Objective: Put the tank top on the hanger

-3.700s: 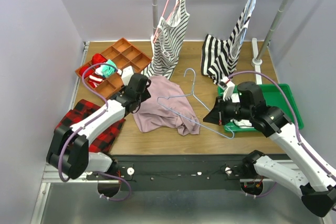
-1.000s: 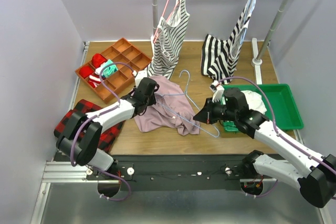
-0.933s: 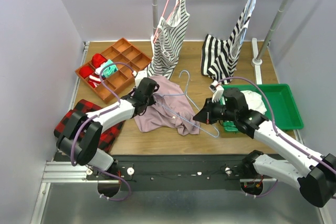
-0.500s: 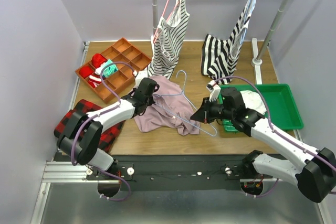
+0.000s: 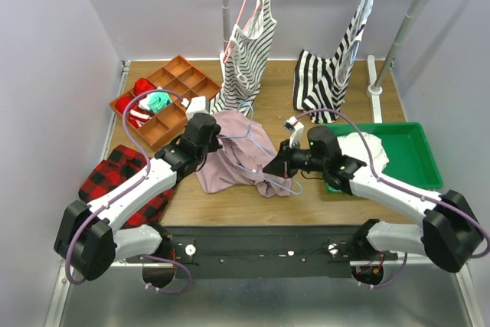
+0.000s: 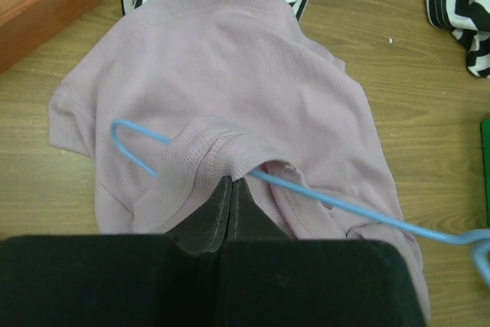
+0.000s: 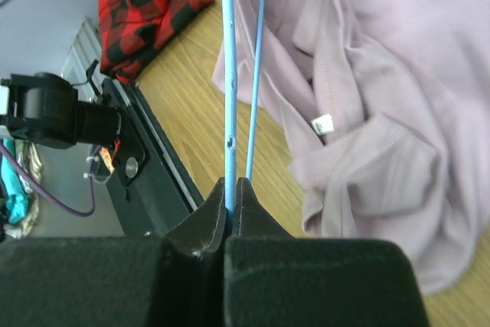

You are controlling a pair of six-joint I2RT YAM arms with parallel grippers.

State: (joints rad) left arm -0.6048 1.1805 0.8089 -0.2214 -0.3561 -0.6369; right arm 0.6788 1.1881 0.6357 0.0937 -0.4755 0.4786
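The dusty-pink tank top [image 5: 239, 160] lies crumpled on the table's middle. My left gripper [image 5: 217, 142] is shut on a raised fold of its ribbed edge [image 6: 205, 142]; in the left wrist view the fingertips [image 6: 231, 183] pinch the cloth. The pale blue hanger [image 5: 264, 148] lies across the top. Its wire [image 6: 348, 210] runs under that lifted fold and its shoulder end pokes out on the left. My right gripper [image 5: 274, 171] is shut on the hanger's wire [image 7: 227, 74], beside the tank top [image 7: 367, 74].
An orange compartment tray [image 5: 173, 94] sits at the back left, a red plaid cloth [image 5: 121, 178] at the front left. Striped tops hang from a pink hanger [image 5: 246, 44] and at the right [image 5: 337, 67]. A green tray [image 5: 426, 155] with a white garment [image 5: 364, 148] is at the right.
My left gripper has shut on the tank top's edge and lifted it. My right arm has carried the hanger leftward, its wire now under the lifted fold.
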